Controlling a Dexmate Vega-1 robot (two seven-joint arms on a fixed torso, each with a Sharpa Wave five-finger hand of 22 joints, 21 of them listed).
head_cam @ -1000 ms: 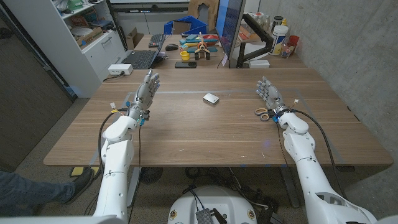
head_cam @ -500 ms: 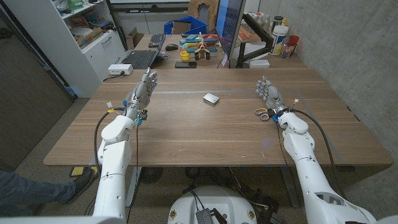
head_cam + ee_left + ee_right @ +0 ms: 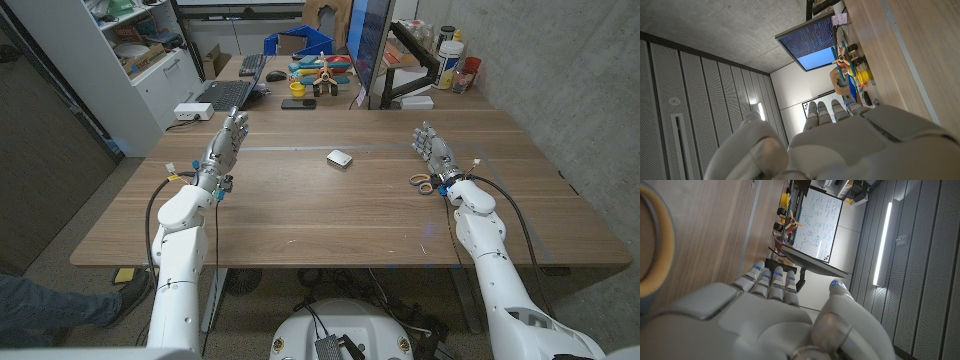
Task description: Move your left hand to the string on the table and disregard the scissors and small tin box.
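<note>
String too faint to place, left hand (image 3: 225,146) near table (image 3: 300,215) edge, fingers apart; right hand (image 3: 433,152) fingers apart too.

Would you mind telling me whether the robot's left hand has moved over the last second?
Yes. In the head view the left hand has slid towards the table's left and far side, away from the small tin box, which has stayed put.

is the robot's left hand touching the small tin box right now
Apart. The head view shows the left hand near the table's left side and the small tin box mid-table, with a wide stretch of bare wood between them.
</note>
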